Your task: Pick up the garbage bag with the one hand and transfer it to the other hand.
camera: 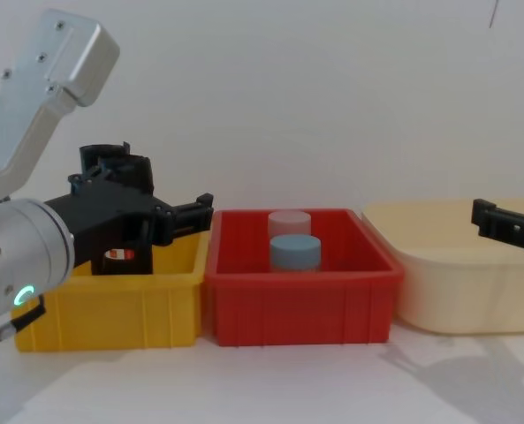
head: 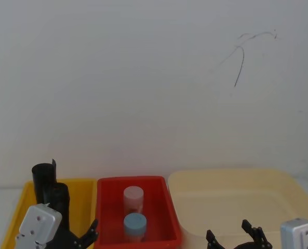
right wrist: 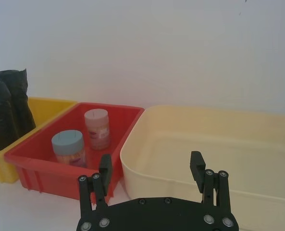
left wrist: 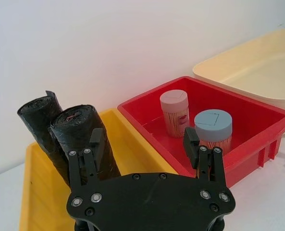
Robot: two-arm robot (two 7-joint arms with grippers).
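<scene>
Open left gripper hovers by the garbage bag, seemingly at its 5 o'clock. Centre it between the jaws before closing; open right gripper sits parked at 5 o'clock.

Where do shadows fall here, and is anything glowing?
Chest view: soft grey shadows lie on the table before the cream bin, and a green ring light glows on the left arm. Left wrist view: light is even; the garbage bag catches small highlights beside the open left gripper. Right wrist view: the right gripper hangs open near the cream bin.

crinkly plastic garbage bag, glossy red bin
</scene>
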